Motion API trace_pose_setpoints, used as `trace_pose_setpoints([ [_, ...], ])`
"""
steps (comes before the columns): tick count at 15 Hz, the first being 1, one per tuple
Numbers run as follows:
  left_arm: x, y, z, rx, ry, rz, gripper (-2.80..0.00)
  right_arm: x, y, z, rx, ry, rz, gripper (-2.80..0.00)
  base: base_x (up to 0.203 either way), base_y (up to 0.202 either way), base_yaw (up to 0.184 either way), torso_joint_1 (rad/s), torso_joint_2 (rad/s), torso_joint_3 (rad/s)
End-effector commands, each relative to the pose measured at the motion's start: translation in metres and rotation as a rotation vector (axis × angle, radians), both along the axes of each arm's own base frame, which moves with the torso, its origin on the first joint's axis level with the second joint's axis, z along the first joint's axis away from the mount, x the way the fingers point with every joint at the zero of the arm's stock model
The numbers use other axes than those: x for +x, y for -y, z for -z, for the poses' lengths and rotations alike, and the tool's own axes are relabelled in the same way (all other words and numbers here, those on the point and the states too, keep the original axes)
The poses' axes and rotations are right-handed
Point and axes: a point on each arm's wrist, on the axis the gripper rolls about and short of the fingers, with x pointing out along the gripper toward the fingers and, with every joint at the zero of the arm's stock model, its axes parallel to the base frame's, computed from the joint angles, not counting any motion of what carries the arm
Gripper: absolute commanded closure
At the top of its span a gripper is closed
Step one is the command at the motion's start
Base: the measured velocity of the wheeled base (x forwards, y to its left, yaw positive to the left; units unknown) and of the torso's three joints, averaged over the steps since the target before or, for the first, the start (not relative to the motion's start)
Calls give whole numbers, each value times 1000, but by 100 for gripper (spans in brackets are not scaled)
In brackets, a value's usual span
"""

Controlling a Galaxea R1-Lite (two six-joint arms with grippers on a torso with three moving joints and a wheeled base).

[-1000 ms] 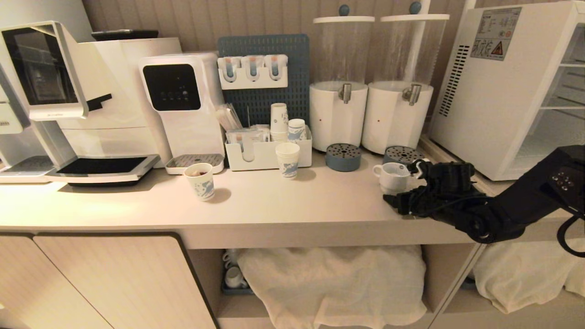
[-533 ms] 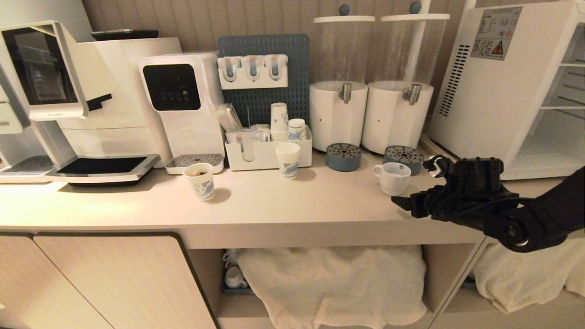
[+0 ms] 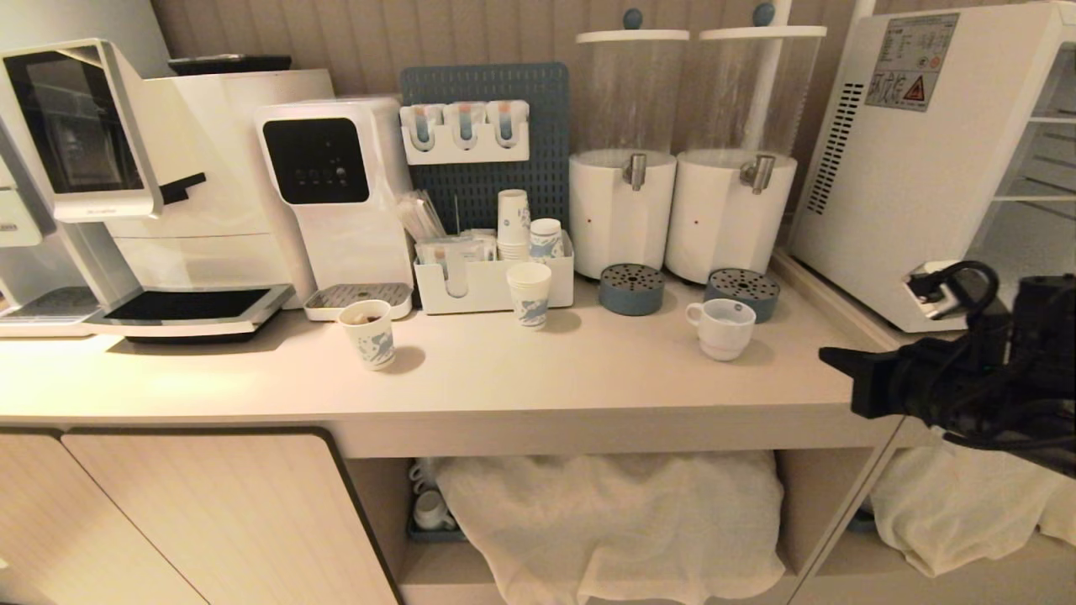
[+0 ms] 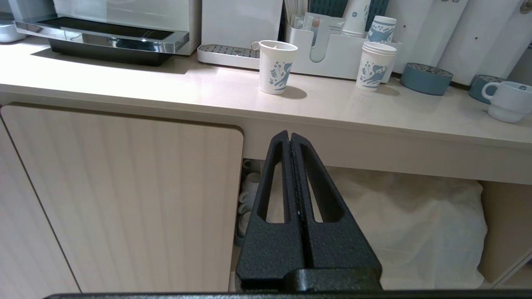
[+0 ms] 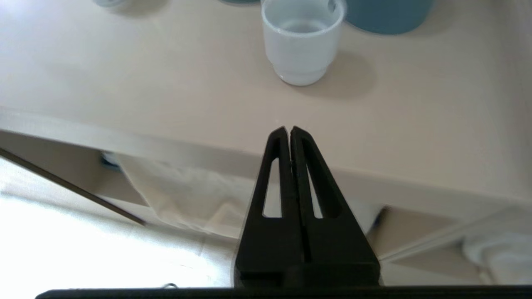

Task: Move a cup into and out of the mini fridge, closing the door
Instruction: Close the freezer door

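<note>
The white mug (image 3: 721,328) stands alone on the tabletop (image 3: 546,370), apparently delivered. The right end effector (image 5: 289,131) hangs clenched, empty, near the edge. Next, judging by the fridge (image 3: 941,160), its door needs closing.

- Ribbed beige wall panelling (image 3: 353,34) behind, lit warm and dim.
- Long pale table (image 3: 521,370) running across, brighter glow at its left end.
- Beneath, a light wood-grain cabinet door (image 3: 210,521) with rounded corner.
- Beside that, open shelving (image 3: 841,521) draped with white cloth (image 3: 614,521).

Beige counter (image 3: 504,378) bears the cup (image 3: 723,328) and paper cups (image 3: 368,334).
</note>
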Motion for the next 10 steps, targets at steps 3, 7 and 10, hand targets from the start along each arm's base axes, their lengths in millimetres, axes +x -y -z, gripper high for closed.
trace_pose_setpoints([
  [3, 3, 0, 11, -1, -35, 0, 0, -103, 14, -56, 27, 196, 37, 0, 0, 0, 0, 0, 0, 0],
  [7, 3, 0, 11, -3, -34, 0, 0, -217, 33, -73, 31, 262, 188, 0, 0, 0, 0, 0, 0, 0],
  [10, 3, 0, 11, -1, -35, 0, 0, -295, 38, -69, 31, 278, 384, 0, 0, 0, 0, 0, 0, 0],
])
